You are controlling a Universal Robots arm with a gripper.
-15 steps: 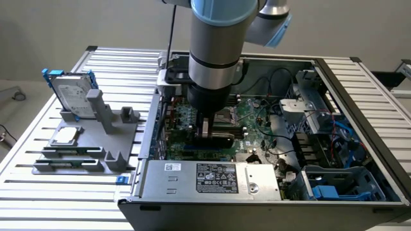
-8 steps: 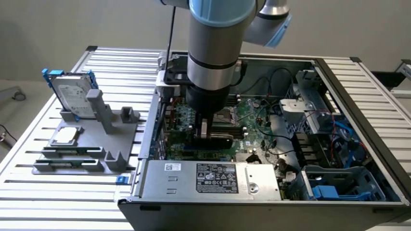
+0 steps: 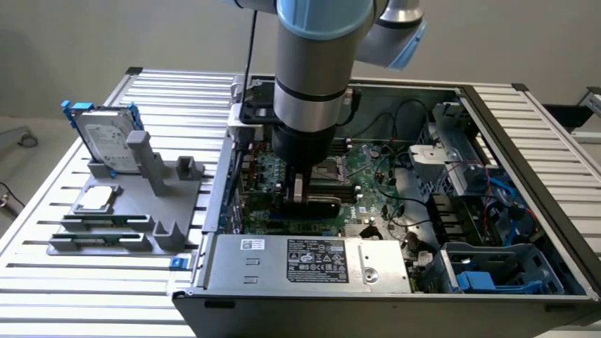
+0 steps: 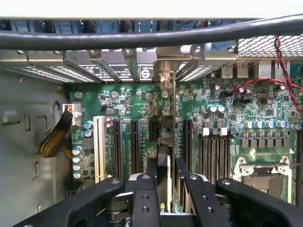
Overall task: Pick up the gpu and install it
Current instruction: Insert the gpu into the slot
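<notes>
My gripper reaches down into the open computer case, over the green motherboard. It is shut on the gpu, a thin card held upright on its edge. In the wrist view the gpu is seen edge-on between my two black fingers, with my gripper clamped on its sides. The card lies in line with the black expansion slots. Its silver end bracket stands at the case's rear slot openings. I cannot tell whether its lower edge is seated in a slot.
A grey fixture on the exterior view's left holds a silver hard drive with blue rails and a small square CPU chip. The power supply fills the case's near side. A black cable crosses above the slots; the CPU socket lies beside them.
</notes>
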